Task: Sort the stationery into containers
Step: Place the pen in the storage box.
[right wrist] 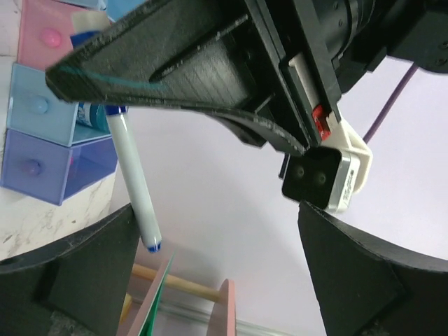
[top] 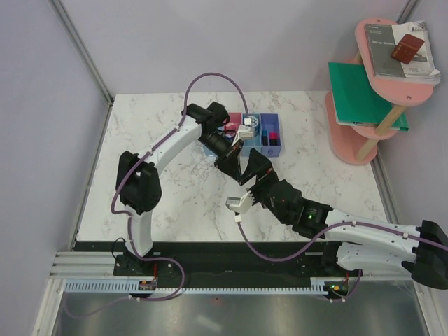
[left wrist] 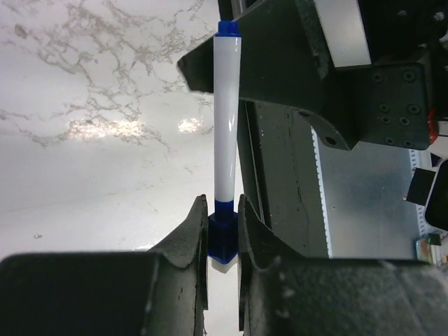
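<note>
Left gripper (left wrist: 222, 234) clamped on the blue-capped white marker (left wrist: 225, 119)
Left wrist: blue cap pinched, marker held above the table (left wrist: 91, 140); right wrist: right gripper (right wrist: 217, 238) spread wide, marker near the containers (right wrist: 38, 140); top: both grippers close together before the containers.

Readable text: none could be read in any view.
Grey book (top: 383, 47) on pink shelf (top: 343, 143): a dark line of print stood at the cover's top corner, too small to make out.
Blue-capped white marker (left wrist: 226, 119): barrel showed plain white in both wrist views, with no lettering visible.
Bins (right wrist: 31, 112): visible faces showed no legible label or number.
</note>
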Controlling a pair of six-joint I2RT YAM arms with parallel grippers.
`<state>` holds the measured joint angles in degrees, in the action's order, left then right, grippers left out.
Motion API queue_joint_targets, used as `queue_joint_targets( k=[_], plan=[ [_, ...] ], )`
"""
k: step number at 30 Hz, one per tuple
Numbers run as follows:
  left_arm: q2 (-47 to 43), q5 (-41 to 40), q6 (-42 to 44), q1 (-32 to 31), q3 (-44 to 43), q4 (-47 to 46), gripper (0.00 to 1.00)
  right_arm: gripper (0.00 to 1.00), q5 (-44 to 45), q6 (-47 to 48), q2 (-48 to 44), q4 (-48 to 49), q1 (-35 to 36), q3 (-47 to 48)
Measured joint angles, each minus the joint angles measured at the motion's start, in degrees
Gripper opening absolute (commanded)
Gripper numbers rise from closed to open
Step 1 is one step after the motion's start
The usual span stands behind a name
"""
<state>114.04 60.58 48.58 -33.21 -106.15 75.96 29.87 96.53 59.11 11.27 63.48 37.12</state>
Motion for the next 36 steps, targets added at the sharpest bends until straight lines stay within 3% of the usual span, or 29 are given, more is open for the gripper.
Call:
queue_joint_targets(
  k=[5,12,16,28,36],
  plan=[
    [-0.4,-2.8,-8.4,3.3,1.6,-5.6,0.02,0.98,3.3,-6.0,-2.4,-3.5,-0.1,1.2],
    [-0.1,-12.7,-24.4,16.6,1.5,-18.4,0.02,0.98,8.1,-16.6,-10.1,-8.4,-2.6,4.7],
    [0.7,-20.2,-31.2,20.9,0.8,-22.7,0.02,0.98,9.7,-21.6,-10.6,-12.1,-5.7,4.8],
    [3.3,-35.7,-42.5,19.5,-4.0,-28.5,0.02,0.98,10.3,-31.5,-8.5,-20.8,-7.0,6.9],
    [8.3,-41.5,-46.7,19.2,-8.7,-29.9,0.02,0.98,10.5,-34.7,-8.2,-24.0,-7.8,7.7]
  ],
)
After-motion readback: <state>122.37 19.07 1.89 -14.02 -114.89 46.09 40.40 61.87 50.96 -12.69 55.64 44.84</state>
